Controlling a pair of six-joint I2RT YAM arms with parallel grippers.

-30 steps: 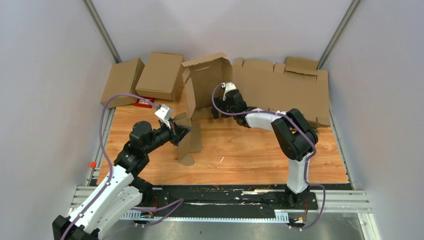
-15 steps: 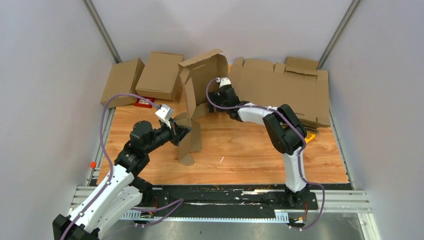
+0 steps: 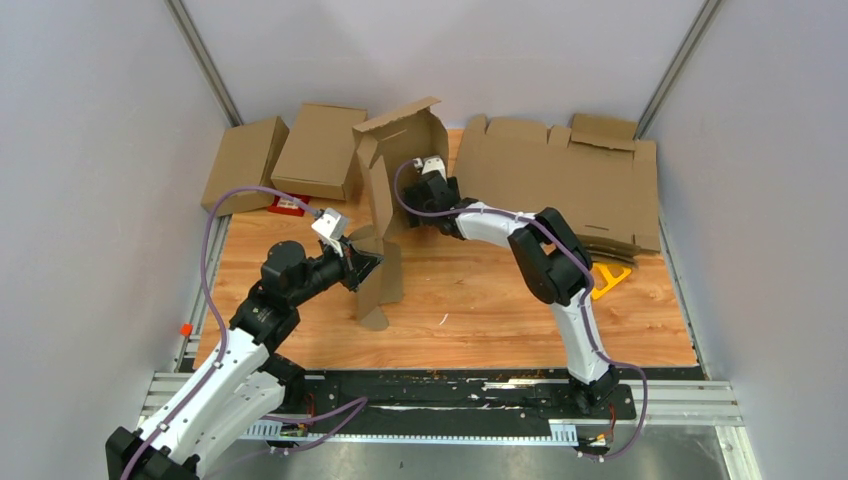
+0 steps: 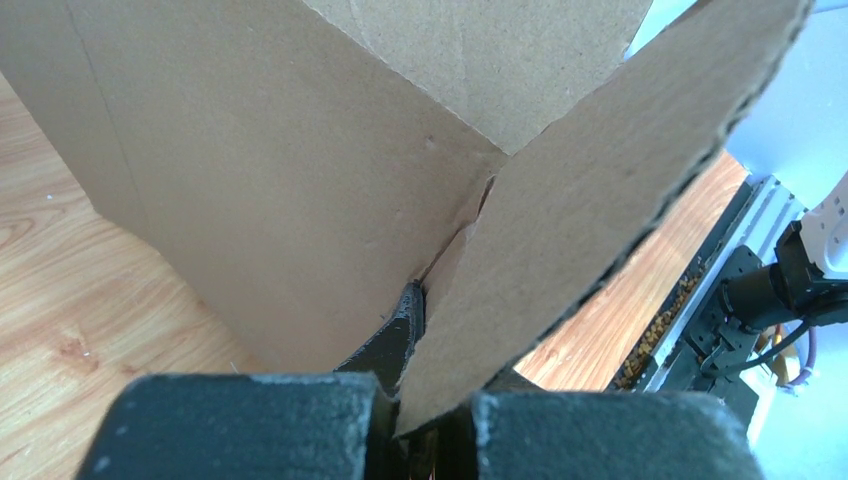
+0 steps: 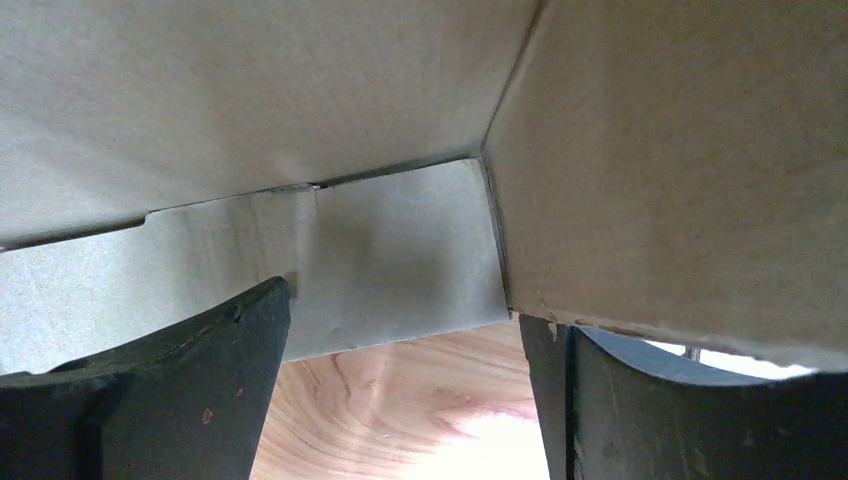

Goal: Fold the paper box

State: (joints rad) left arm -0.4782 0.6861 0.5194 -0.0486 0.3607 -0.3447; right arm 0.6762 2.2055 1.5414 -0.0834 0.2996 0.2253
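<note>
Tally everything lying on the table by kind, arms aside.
Paper box, half folded: 1
Closed cardboard boxes: 2
Stack of flat cardboard sheets: 1
Red card: 1
Yellow piece: 1
Total: 6

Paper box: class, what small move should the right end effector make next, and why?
Probably press into the paper box, folding its wall along the crease: the right end effector sits open inside the upright box, while the left end effector is shut on a lower flap.
</note>
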